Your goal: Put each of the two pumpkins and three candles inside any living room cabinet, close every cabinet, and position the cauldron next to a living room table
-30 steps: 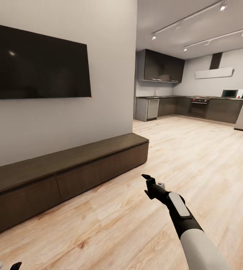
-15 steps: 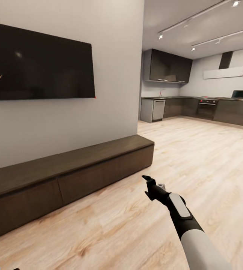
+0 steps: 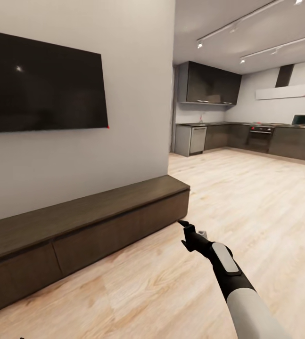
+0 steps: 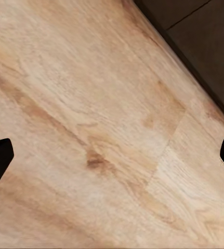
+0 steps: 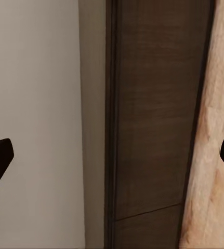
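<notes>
The cabinet (image 3: 100, 214) is a long, low dark-brown unit along the white wall at the left, with both drawer fronts flush and shut. My right gripper (image 3: 191, 229) hangs open over the floor just off the cabinet's right end, holding nothing. The right wrist view looks past the open right gripper (image 5: 112, 161) at the cabinet's top and front (image 5: 153, 114). In the left wrist view the left gripper (image 4: 112, 161) is open and empty above bare floorboards, with a cabinet corner (image 4: 205, 36) nearby. The pumpkins, candles, cauldron and table are out of view.
A large black TV (image 3: 39, 84) hangs on the wall above the cabinet. Pale wood floor (image 3: 246, 197) stretches to the right and back toward a dark grey kitchen (image 3: 246, 136) with counters and an oven.
The whole head picture has shifted sideways, first one way and then back, so the camera moved. The right arm keeps the same pose in the picture. The cabinet stays shut.
</notes>
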